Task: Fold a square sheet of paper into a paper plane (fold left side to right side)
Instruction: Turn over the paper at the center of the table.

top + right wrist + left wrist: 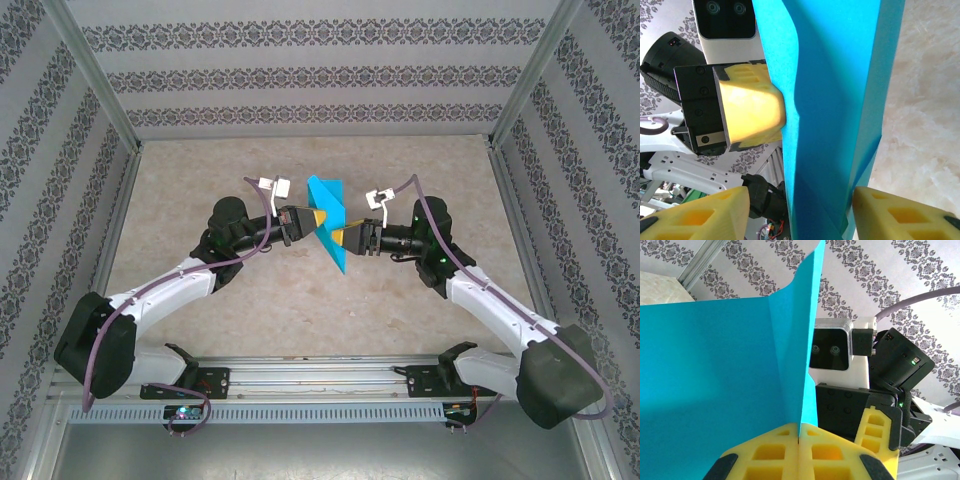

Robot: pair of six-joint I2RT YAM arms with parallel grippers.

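I'm holding the sheet of paper [328,222] up off the surface [200,300], roughly mid-workspace, between the two claws. It stands on edge and is partly folded, with a crease running up it and layered flaps. The left claw [318,216] is closed tight on it: in the left wrist view its yellow fingers [765,455] meet along one seam with the lower edge of the paper pinched between them. The right claw [340,237] is open. Its fingertips [700,217] stand on either side of the paper's lower part with a gap on the left side, and I cannot tell whether the right-hand tip touches the sheet.

The ornament on the walls [300,80] is pattern, not lettering.

The sheet covers the left half of the left wrist view and runs off the frame at the left edge. In the right wrist view it is cut off top and bottom. There the left claw's yellow pad presses against it from the left, and the left arm's wrist camera [725,17] sits above. The right arm's wrist camera [830,347] peeks out beside the paper's edge in the left wrist view.

Bare surface stretches behind the claws to the back wall and out to both side walls; the metal frame posts [95,75] stand well apart from the arms
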